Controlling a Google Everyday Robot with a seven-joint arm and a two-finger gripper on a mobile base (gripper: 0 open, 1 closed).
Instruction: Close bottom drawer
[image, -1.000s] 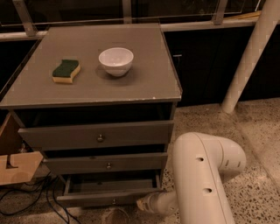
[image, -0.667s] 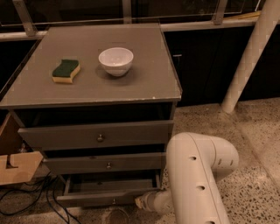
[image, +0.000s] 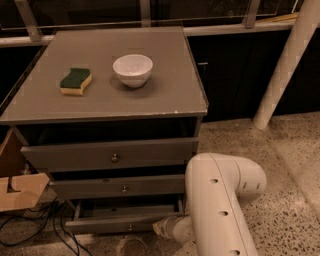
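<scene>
Tool (image: 159, 228) sits down low at the right end of the bottom drawer (image: 107, 225), just against the front panel, and whether it's open or closed I cannot tell from here. The big white arm (image: 220, 200) has crept a shade to the left over the last second, leaning in toward the cabinet (image: 100, 156). But the drawer? It's hardly budged. It's still pulled out, lowest of the three, its slim front standing proud of the middle drawer (image: 95, 188) above, with the dark box behind it open to view and the small knob (image: 130, 228) facing us.

So I'd call this the start of the push. The arm is loading up and the drawer hasn't answered yet, so nearly all of the closing is still to come. Pressing so far out at the right end could skew the drawer on its way in, so that's one to watch. Up on the counter (image: 165, 95), the white bowl (image: 132, 69) and the green-and-yellow sponge (image: 76, 81) sit undisturbed.
</scene>
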